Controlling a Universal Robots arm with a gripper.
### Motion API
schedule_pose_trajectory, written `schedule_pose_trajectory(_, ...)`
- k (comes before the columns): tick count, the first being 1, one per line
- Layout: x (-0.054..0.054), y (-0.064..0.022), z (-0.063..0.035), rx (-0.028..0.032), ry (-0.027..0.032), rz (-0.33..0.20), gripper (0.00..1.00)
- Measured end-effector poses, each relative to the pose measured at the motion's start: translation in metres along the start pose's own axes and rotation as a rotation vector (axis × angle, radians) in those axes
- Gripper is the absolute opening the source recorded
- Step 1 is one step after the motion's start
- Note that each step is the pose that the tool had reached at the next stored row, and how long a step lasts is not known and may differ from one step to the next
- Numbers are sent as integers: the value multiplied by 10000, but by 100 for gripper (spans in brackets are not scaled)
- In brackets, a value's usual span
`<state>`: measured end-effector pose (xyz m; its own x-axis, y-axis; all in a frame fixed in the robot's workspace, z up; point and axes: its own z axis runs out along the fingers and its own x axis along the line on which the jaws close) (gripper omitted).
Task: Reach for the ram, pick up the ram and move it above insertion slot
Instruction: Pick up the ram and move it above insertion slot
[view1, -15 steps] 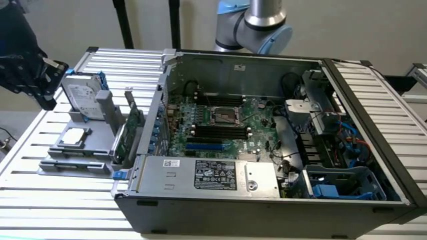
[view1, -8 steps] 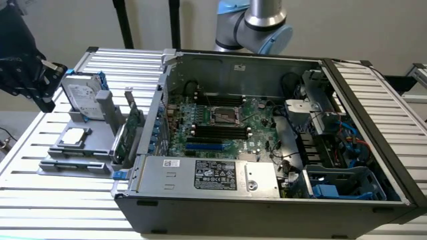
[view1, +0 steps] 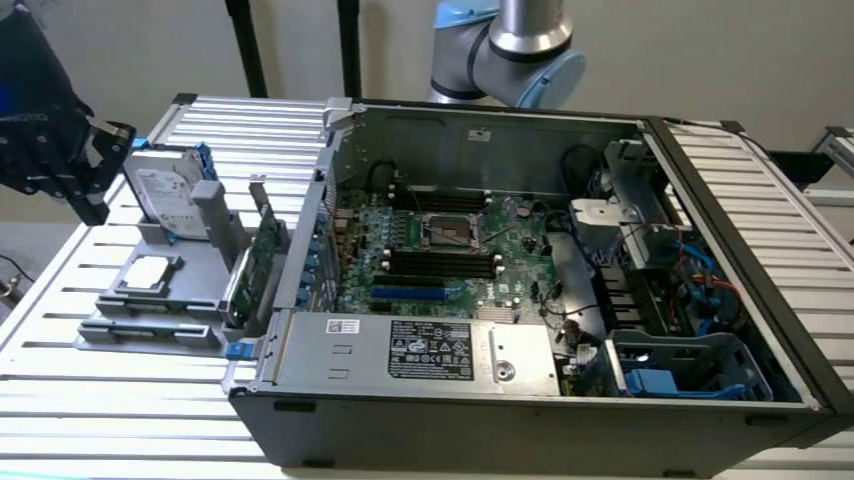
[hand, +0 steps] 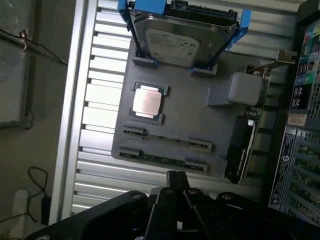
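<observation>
Pincer (hand: 176, 176) hangs closed near ram (hand: 165, 160) in gray holder (hand: 192, 120).

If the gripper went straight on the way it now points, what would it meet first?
Most likely the nearer ram lying in the gray holder, just ahead of the shut gripper. Depth is unclear, so it might land on the holder's edge beside it instead.

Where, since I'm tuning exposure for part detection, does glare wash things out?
Exterior view: the slatted table blows out on that view's left. Wrist view: the processor lid glares white, while the ram is dim.
</observation>
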<state>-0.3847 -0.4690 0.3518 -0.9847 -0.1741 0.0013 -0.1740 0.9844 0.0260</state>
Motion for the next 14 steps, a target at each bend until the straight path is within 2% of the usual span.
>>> schedule_pose_trajectory(14,0,0,2,3,67,-2561,11)
